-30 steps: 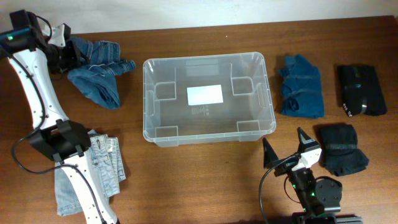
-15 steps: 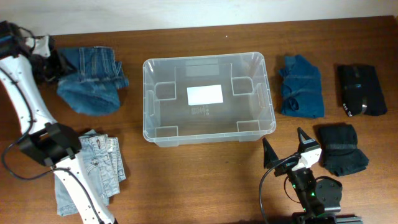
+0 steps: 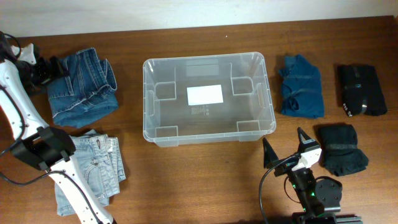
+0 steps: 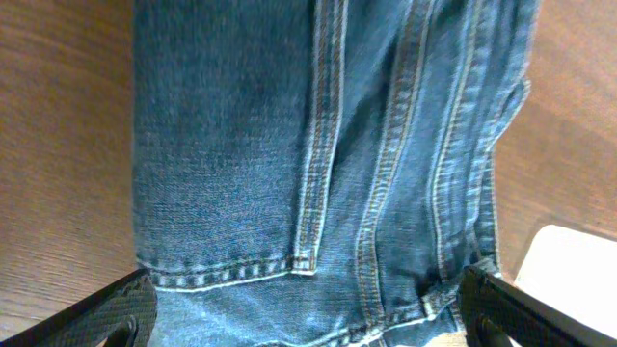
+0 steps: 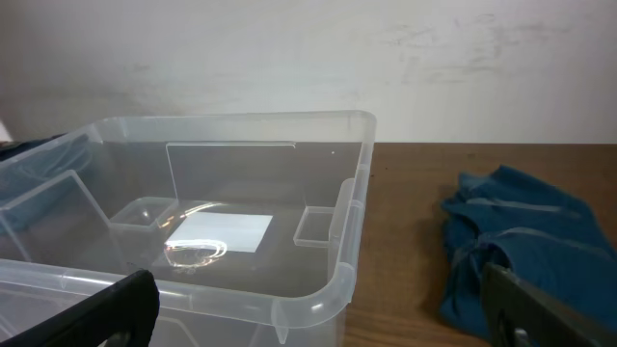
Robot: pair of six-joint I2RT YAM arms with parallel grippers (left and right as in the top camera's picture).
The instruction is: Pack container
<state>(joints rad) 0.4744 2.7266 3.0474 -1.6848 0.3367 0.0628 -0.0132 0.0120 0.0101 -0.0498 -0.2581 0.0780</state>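
The clear container [image 3: 147,99] stands empty mid-table with a white label [image 3: 205,94] on its base. Its near corner rim [image 5: 352,193] shows in the right wrist view. My left gripper [image 3: 46,70] is at the far left edge, open, at the end of a pair of dark blue jeans [image 3: 84,87]. In the left wrist view the jeans [image 4: 318,145] lie flat between and beyond the wide-apart fingers [image 4: 106,313] of the left gripper [image 4: 308,323]. My right gripper [image 3: 287,148] stands open near the front edge, right of the container, holding nothing [image 5: 323,328].
A folded blue garment [image 3: 301,87] lies right of the container and also shows in the right wrist view [image 5: 530,241]. A black garment [image 3: 360,90] and a dark folded one [image 3: 341,149] lie at the far right. Lighter jeans [image 3: 93,168] lie front left by the left arm's base.
The left gripper has opened and let go of the dark jeans while moving left. The jeans went from hanging in the gripper to lying folded on the table. The right arm is still.
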